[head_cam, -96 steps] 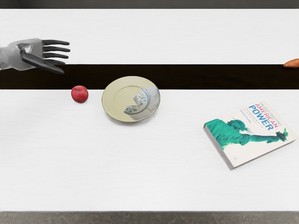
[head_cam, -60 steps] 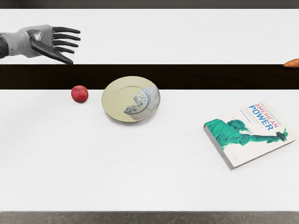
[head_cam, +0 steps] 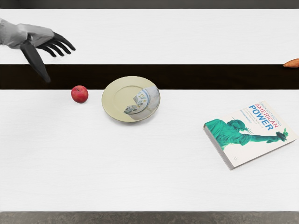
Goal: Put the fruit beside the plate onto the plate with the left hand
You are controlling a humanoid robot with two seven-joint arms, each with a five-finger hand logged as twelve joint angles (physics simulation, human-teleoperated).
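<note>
round red apple (head_cam: 79,94) — glossy round plate (head_cam: 131,99) | left hand (head_cam: 41,44) spread

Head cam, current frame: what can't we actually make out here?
Orange object, head view: cut by the right edge; identity unclear.
Left hand, head view: its arm is cut by the left edge.
Right hand: out of frame.
Book: small print on the cover too small to read.
Plate: patch on it, pattern or reflection, cannot tell.
</note>
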